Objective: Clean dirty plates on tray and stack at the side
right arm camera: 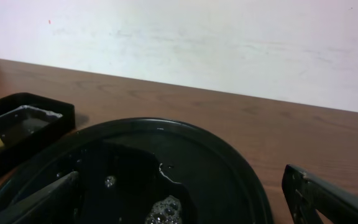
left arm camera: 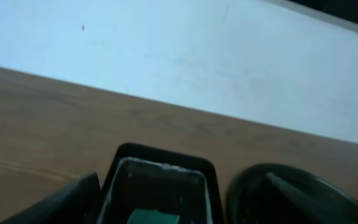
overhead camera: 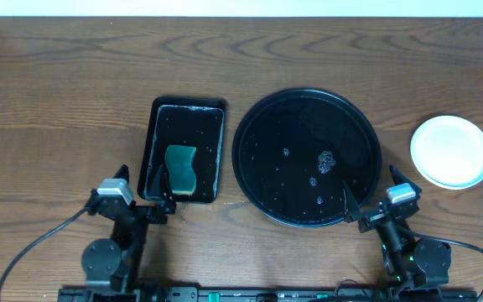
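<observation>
Overhead: even, soft light from above, sharp pic, faint shadows only. Glossy tray [overhead camera: 271, 126] shows pale reflections + glints off wet spots; plates [overhead camera: 451, 151] nearly blown out white. Left wrist view v. blurry w/ bluish cast. Right wrist view clearer, warmer; foreground soft.

Round black tray [overhead camera: 275, 126] flecked with suds, plates [overhead camera: 451, 151] stacked beside it, sponge [overhead camera: 180, 169] in rectangular tray [overhead camera: 187, 126]
</observation>
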`<action>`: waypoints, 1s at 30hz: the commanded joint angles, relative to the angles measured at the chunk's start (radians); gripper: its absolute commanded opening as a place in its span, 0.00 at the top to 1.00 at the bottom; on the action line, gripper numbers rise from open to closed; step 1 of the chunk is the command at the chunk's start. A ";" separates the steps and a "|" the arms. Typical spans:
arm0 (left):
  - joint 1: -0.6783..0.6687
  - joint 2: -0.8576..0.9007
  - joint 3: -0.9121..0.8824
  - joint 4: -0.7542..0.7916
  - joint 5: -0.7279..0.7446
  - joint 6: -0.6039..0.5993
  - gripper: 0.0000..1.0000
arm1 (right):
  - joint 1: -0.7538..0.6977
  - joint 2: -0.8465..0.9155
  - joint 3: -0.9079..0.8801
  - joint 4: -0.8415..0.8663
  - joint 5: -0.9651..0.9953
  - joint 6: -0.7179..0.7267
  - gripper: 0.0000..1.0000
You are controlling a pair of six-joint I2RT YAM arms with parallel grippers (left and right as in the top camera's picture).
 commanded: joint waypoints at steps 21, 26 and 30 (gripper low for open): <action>0.000 -0.048 -0.179 0.125 0.006 0.013 0.18 | -0.004 -0.006 -0.003 -0.001 0.006 -0.011 0.01; 0.000 -0.046 -0.179 0.125 0.006 0.013 0.18 | -0.004 -0.006 -0.003 -0.001 0.006 -0.011 0.01; 0.000 -0.046 -0.179 0.125 0.006 0.013 0.18 | -0.004 -0.006 -0.003 -0.001 0.006 -0.011 0.01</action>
